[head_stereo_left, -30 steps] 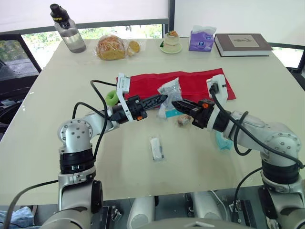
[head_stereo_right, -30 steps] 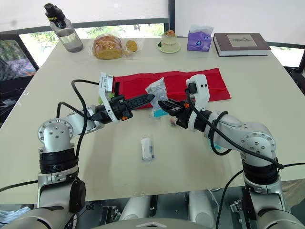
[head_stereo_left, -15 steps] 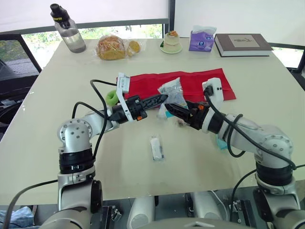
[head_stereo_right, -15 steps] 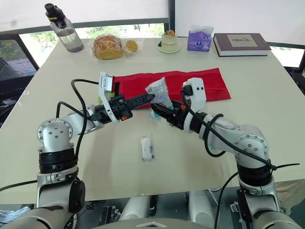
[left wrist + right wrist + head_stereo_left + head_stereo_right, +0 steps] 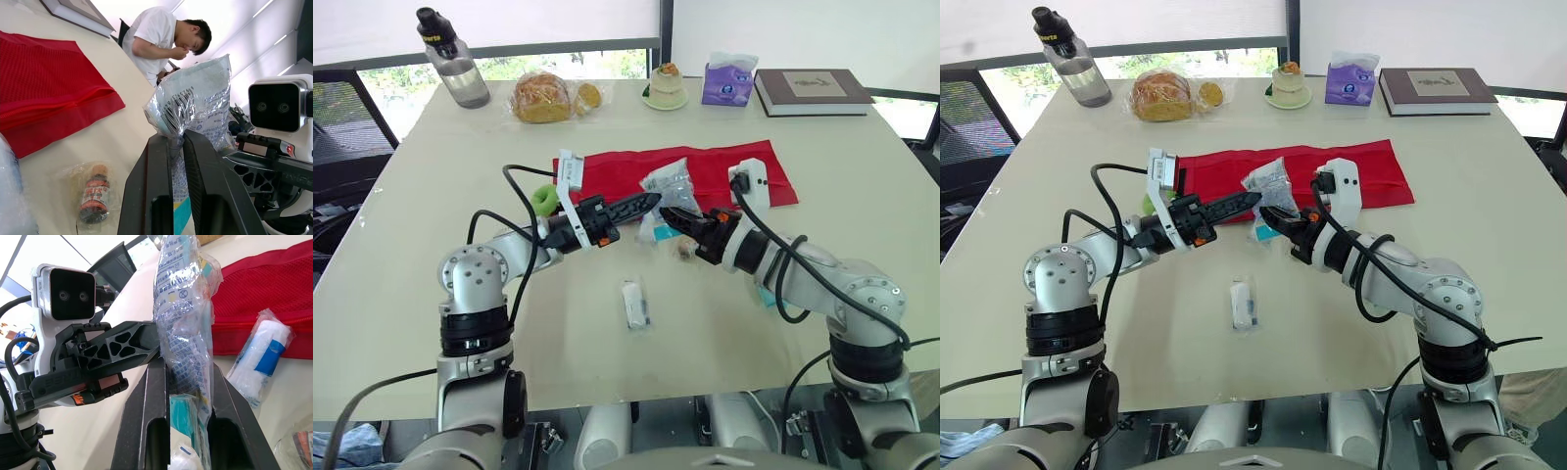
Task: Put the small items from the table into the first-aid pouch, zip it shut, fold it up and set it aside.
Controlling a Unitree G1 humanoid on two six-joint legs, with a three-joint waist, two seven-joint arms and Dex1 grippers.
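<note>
Head view: loading step. Clear sachet (image 5: 668,184) held up mid-counter (image 5: 411,245), red first-aid pouch (image 5: 729,166) at its 12 o'clock. My arms reach inward, tips meeting.
Left wrist view: my left end effector (image 5: 177,138) narrow, pinching sachet.
Right wrist view: sachet runs through my right end effector (image 5: 188,366), can't tell if clamped.
Next: steer sachet into pouch mouth.

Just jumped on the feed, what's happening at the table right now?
The left gripper holds a clear plastic packet up, jaws shut on it, beside the red pouch lying flat on the table. The right gripper is at the packet's lower end. A small bottle and a white packet lie loose nearby.
</note>
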